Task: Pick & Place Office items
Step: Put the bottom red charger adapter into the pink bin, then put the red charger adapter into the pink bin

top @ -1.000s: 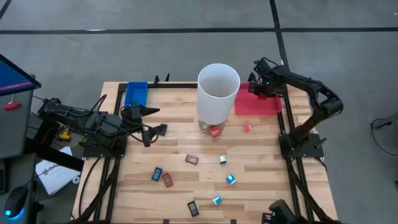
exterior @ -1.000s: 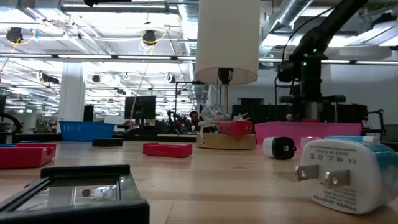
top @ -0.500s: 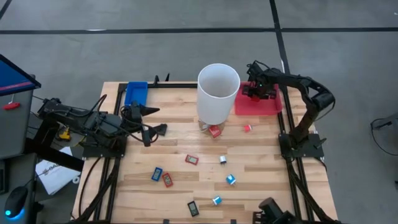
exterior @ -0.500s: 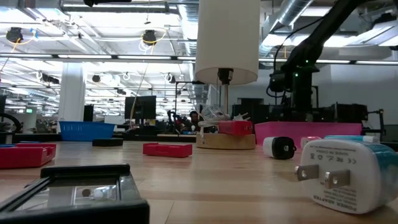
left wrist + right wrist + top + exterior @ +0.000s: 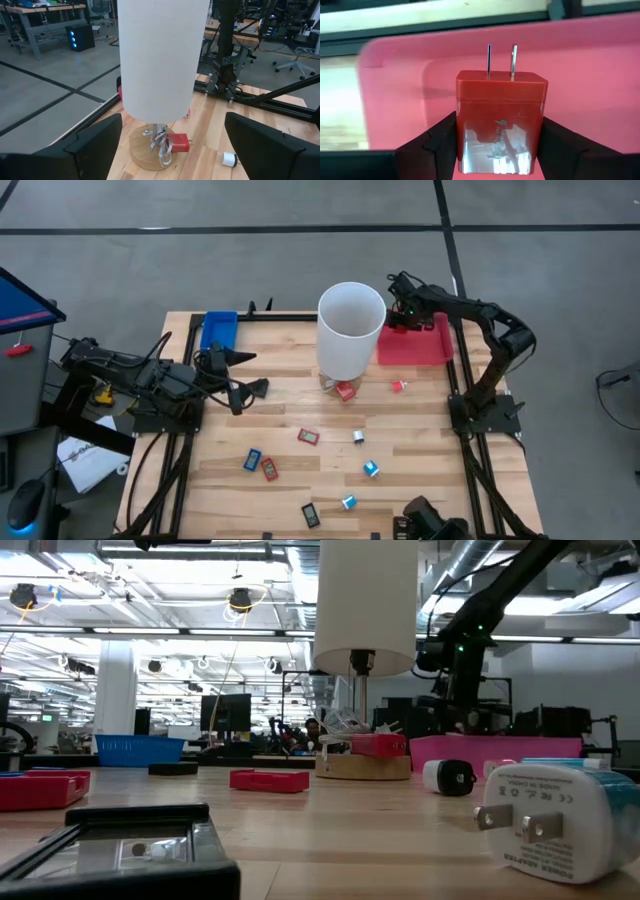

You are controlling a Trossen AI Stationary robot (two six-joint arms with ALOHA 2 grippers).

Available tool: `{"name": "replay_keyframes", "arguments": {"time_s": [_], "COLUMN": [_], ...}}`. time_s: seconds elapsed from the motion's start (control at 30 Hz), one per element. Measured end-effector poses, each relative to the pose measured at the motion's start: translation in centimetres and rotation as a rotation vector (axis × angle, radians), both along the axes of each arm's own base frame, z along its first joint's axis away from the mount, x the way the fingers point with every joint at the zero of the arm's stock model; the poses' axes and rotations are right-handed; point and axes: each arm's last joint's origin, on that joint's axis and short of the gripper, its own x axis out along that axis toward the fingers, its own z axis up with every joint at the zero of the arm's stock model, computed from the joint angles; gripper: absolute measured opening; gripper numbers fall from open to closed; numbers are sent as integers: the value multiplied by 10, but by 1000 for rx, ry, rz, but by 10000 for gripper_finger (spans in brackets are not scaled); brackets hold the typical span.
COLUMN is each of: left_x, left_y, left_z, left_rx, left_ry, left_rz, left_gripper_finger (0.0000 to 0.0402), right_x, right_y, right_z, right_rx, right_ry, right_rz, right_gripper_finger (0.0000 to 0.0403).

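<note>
Shifted since a second ago: right gripper (image 5: 403, 318), now nearer the white cylinder (image 5: 351, 330), over the red tray's (image 5: 432, 348) cylinder-side edge. Clamped between its jaws: a red plug adapter (image 5: 501, 120), prongs outward, above the tray. Parked left of the cylinder: left gripper (image 5: 253, 390), jaws wide apart, empty. Scattered on the desk (image 5: 290, 490) in front of the cylinder: remaining office items (image 5: 308, 436).

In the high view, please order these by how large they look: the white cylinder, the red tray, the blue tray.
1. White cylinder, though it stands tall toward the camera, so nearness may enlarge it.
2. Red tray.
3. Blue tray, clearly the smallest of the three.
</note>
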Motion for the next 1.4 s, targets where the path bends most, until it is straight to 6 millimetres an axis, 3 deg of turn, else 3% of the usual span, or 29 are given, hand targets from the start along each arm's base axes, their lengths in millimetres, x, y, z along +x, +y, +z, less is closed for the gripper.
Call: {"name": "replay_keyframes", "arguments": {"time_s": [0.27, 0.47, 1.07, 1.4], "left_x": [0, 0, 0, 0], "left_y": [0, 0, 0, 0], "left_z": [0, 0, 0, 0], "left_rx": [1, 1, 3, 25], "left_ry": [1, 1, 3, 15], "left_rz": [0, -1, -2, -7], "left_gripper_finger": [351, 351, 351, 351], "right_x": [30, 40, 37, 16], "right_y": [-6, -15, -13, -1], "right_z": [-6, -10, -10, 31], "right_rx": [53, 60, 82, -31], "right_ry": [68, 67, 132, 260], "right_rz": [51, 37, 88, 84], "right_gripper_finger": [207, 212, 239, 239]}}
